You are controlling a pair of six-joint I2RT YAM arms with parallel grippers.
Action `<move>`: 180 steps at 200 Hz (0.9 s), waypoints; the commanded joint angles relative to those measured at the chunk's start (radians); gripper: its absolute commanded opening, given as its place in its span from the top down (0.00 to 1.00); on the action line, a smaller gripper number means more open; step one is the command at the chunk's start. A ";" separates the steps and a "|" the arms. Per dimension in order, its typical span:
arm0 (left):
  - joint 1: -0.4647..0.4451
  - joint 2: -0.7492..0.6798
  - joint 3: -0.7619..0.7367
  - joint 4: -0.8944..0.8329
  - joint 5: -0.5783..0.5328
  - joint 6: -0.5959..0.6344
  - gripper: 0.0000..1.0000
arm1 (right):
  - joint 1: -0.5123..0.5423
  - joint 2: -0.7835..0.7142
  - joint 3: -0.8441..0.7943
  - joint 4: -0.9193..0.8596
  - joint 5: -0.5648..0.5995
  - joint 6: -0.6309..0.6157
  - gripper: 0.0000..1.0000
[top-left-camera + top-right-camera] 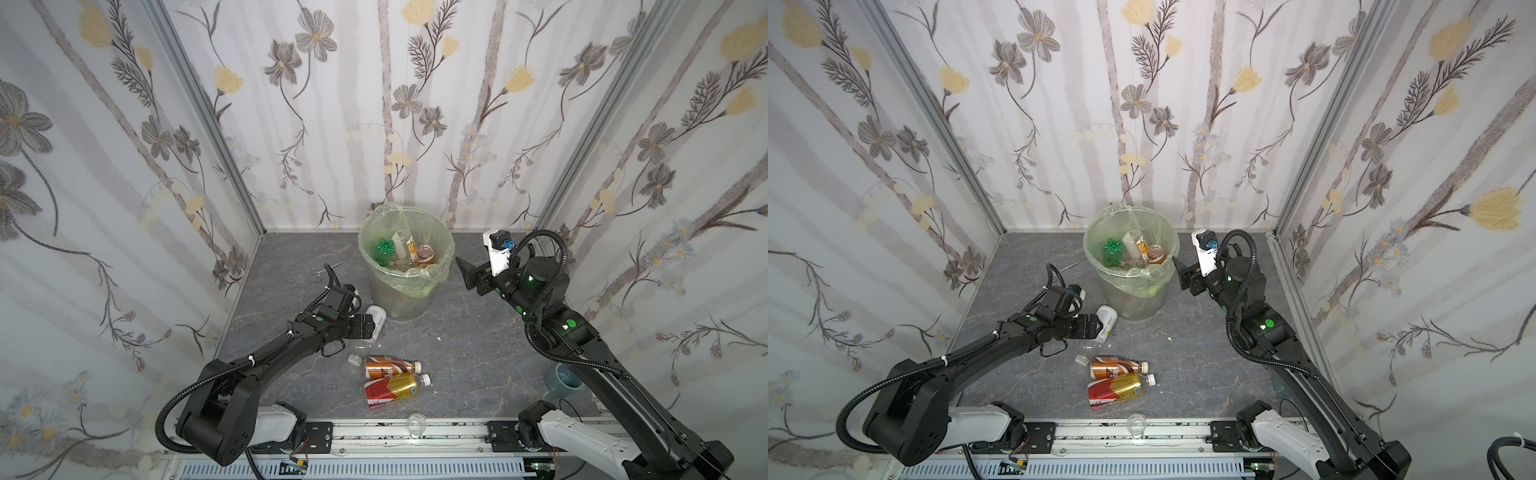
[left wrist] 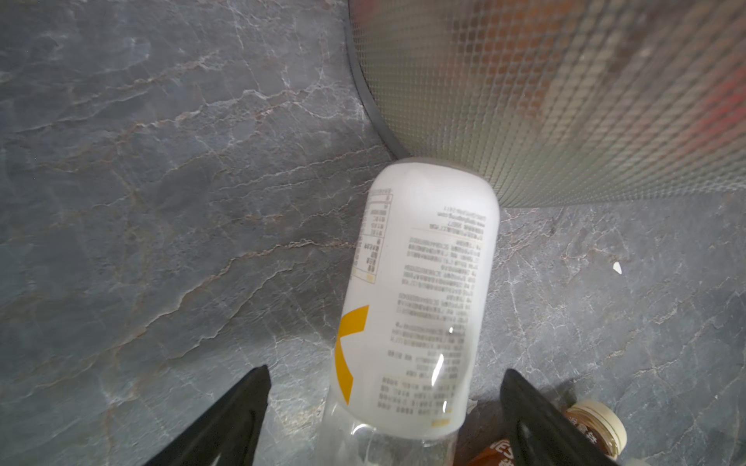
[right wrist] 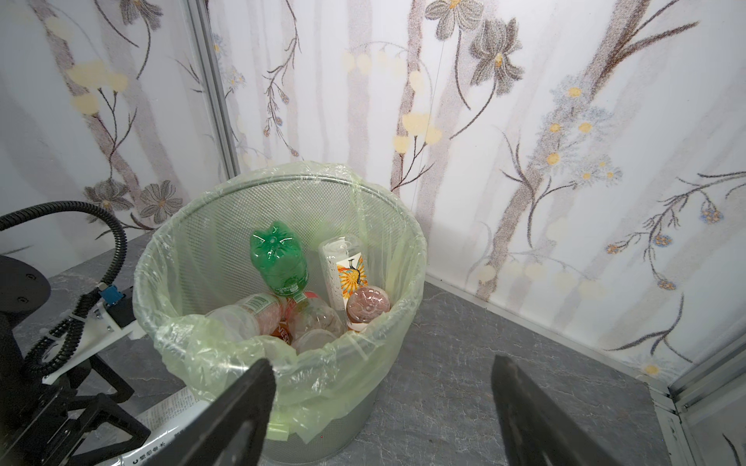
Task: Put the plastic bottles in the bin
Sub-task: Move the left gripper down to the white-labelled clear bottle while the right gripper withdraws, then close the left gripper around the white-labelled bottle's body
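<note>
Black left hand gapes wide, holding nothing, astride a white-labelled bottle lying on the worktop against the bin. Grasping looks underway: next, close squarely and lift. The right hand hangs open, empty, beside the bin.

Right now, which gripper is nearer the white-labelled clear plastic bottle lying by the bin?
Left. The left gripper has its open jaws either side of the white-labelled clear plastic bottle, not gripping it. The right gripper hovers across the round grey-green lined bin, beside its rim.
</note>
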 commanded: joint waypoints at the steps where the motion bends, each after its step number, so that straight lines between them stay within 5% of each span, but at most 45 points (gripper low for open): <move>1: -0.021 0.042 0.026 0.008 -0.027 0.014 0.09 | -0.010 -0.015 -0.021 0.062 -0.027 0.020 0.15; 125: -0.044 0.193 0.050 0.024 -0.158 -0.007 0.26 | -0.066 -0.089 -0.115 0.059 -0.078 0.041 0.15; 180: -0.041 0.105 0.025 0.018 -0.253 -0.019 0.40 | -0.077 -0.107 -0.124 0.057 -0.083 0.042 0.15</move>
